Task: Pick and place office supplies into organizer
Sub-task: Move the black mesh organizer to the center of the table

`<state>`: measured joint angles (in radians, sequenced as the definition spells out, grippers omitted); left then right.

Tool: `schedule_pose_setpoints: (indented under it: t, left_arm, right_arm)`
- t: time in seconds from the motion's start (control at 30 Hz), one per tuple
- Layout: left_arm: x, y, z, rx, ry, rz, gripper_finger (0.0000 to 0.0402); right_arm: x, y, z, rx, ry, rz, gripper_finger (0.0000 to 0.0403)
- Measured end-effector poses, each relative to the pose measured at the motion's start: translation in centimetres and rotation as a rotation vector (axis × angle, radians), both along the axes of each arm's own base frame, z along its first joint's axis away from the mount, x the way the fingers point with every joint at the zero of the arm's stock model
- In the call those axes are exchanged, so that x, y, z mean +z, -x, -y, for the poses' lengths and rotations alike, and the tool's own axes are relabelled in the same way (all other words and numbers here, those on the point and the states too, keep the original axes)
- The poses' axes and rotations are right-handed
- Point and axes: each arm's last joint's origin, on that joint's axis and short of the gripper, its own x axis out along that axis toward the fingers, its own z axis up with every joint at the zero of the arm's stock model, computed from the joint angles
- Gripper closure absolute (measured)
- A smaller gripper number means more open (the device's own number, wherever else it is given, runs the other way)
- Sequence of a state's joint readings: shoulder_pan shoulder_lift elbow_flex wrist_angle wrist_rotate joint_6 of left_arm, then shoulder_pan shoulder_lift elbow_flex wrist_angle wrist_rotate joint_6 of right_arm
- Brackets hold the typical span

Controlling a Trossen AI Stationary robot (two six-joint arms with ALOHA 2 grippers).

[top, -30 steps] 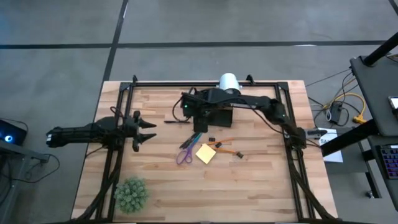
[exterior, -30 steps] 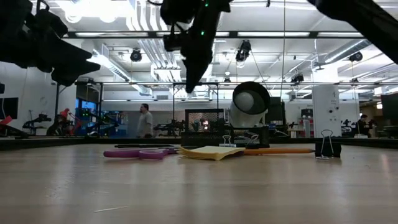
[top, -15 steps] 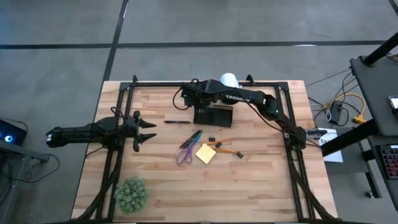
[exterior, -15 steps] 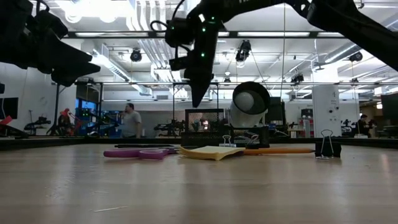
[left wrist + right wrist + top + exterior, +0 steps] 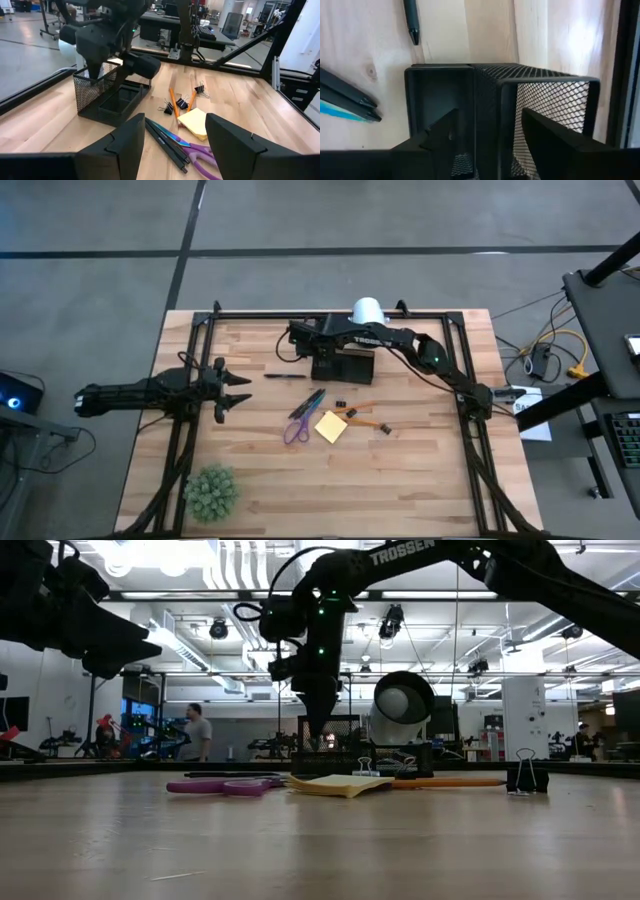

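On the wooden table in a lit workshop hall, my right gripper parted (empty), organizer directly beneath, scissors lying apart.

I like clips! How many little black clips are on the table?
3. One clip lies between the sticky pad and organizer, one between the pencils, one farthest from the organizer. Others may hide.

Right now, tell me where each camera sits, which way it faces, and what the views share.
High: overhead, straight down on table; both arms show.
Low: table height, level across; right gripper hangs over organizer.
Left wrist: behind open left gripper, facing scissors and pad.
Right wrist: behind open right gripper, looking down into organizer.
Shared: all four show the organizer.
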<state>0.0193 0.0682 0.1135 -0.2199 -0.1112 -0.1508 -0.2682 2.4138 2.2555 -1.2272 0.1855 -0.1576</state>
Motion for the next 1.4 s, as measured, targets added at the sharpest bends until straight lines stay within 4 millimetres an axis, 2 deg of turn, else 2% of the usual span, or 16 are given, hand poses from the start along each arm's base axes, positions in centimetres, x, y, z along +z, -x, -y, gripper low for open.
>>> schedule_pose_setpoints:
  t: [0.17,0.37,0.5,0.93,1.1,1.23,1.4]
  left_arm:
    - [0.0,0.0,0.0,0.000,0.000,0.001,0.0207]
    - [0.1,0.0,0.0,0.000,0.001,0.005,0.0207]
    - [0.2,0.0,0.0,0.000,0.003,0.008,0.0207]
    - [0.5,0.1,0.0,0.008,0.051,0.024,0.0207]
    - [0.5,0.1,0.0,0.008,0.051,0.019,0.0207]
    - [0.6,0.1,0.0,0.008,0.051,0.022,0.0207]
    - [0.6,0.1,0.0,0.008,0.051,0.021,0.0207]
  right_arm:
    - [0.0,0.0,-0.8,-0.045,-0.041,0.001,0.0263]
    - [0.0,-0.5,-2.7,-0.042,-0.046,0.011,0.0347]
    - [0.1,-0.8,-4.2,-0.028,-0.049,0.015,0.0387]
    - [0.6,-1.7,-10.6,0.011,-0.120,0.057,0.0394]
    - [0.9,-1.9,-11.2,-0.050,-0.115,0.089,0.0394]
    - [1.2,-1.9,-10.9,-0.094,-0.034,0.103,0.0393]
    - [2.8,-2.1,-10.9,-0.048,-0.027,0.158,0.0369]
